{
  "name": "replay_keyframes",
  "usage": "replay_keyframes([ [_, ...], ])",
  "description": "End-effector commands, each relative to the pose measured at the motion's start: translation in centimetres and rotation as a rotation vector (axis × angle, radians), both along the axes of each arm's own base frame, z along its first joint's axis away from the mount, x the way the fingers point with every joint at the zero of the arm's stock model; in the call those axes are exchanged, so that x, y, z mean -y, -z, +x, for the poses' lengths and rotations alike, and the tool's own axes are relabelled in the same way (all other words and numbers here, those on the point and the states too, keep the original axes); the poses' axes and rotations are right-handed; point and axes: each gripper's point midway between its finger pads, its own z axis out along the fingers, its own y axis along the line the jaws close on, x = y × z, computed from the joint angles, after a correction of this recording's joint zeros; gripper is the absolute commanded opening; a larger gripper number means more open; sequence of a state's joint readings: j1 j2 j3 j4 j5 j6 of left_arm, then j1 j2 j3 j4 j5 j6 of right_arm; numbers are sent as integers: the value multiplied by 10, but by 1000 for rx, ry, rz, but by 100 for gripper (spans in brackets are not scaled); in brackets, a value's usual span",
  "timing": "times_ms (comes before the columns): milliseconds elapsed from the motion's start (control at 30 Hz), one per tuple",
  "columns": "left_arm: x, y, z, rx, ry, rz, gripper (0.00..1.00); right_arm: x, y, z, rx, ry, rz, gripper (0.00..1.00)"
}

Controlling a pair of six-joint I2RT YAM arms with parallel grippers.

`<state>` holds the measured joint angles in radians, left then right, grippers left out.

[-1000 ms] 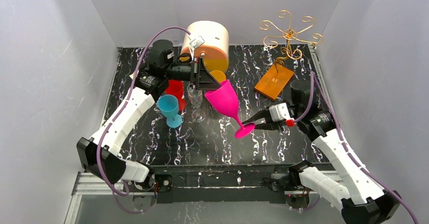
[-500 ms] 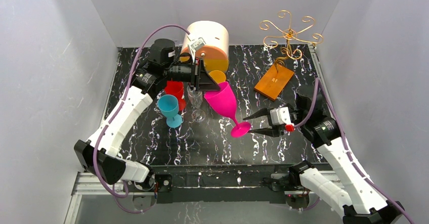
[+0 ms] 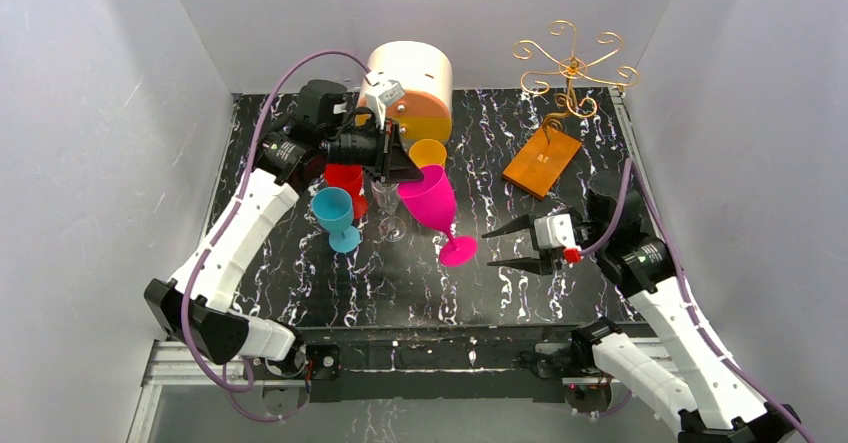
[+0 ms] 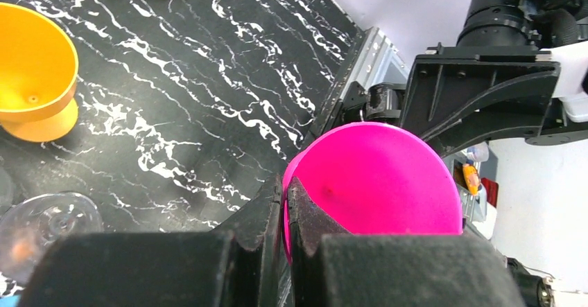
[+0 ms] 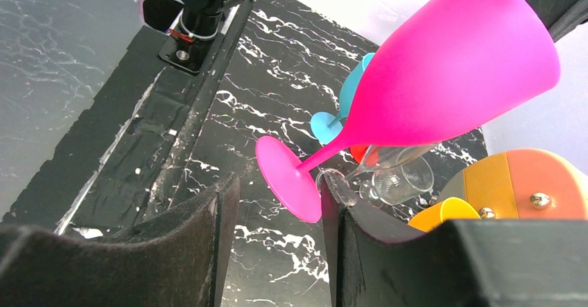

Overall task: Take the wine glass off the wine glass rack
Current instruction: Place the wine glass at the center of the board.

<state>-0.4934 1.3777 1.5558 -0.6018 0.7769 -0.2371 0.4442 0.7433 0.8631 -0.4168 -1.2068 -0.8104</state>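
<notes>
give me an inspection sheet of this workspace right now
surface: black white-veined marble tabletop, no spills seen
job's things: thin gold wire wine glass rack on wooden base, nothing hanging; pink plastic wine glass tilted, off the rack
clutter: round cream-and-orange drawer box; blue plastic glass; red plastic glass; orange plastic glass; clear glass
grippers: left gripper shut on the pink glass's rim; right gripper open beside its foot
cables: purple cable looping along each arm
surroundings: plain grey walls, a few items seen beyond the table's edge

Wine glass (image 3: 432, 201): opaque pink, tilted, bowl toward 11 o'clock, foot toward 5, rim pinched in left pincer (image 3: 405, 175), mid scene. Wine glass rack (image 3: 571, 66): gold wire scrolls, orange-brown wood base, upright at 1 o'clock, well apart from glass.
</notes>
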Motion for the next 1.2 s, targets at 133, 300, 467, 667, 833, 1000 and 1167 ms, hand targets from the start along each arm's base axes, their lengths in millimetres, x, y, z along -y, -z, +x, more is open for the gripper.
replay_keyframes([
  [133, 1, 19, 3, 85, -65, 141, 0, 0, 2, 2, -27, 22, -1, 55],
  [300, 4, 44, 6, 138, -121, 271, 0, 1, 2, 8, -50, 83, 14, 55],
  [467, -8, 58, 25, 175, -248, 343, 0, 6, 2, 20, -66, 215, 53, 58],
  [667, -7, 71, 31, 182, -294, 351, 0, 12, -5, 35, -128, 362, 117, 59],
  [833, -3, 79, 38, 198, -341, 340, 0, 14, -12, 42, -200, 427, 164, 58],
  [1000, 2, 93, 45, 209, -377, 346, 0, 21, -20, 54, -321, 536, 239, 63],
  [1167, 1, 101, 57, 235, -437, 351, 0, 43, -17, 90, -565, 824, 340, 77],
])
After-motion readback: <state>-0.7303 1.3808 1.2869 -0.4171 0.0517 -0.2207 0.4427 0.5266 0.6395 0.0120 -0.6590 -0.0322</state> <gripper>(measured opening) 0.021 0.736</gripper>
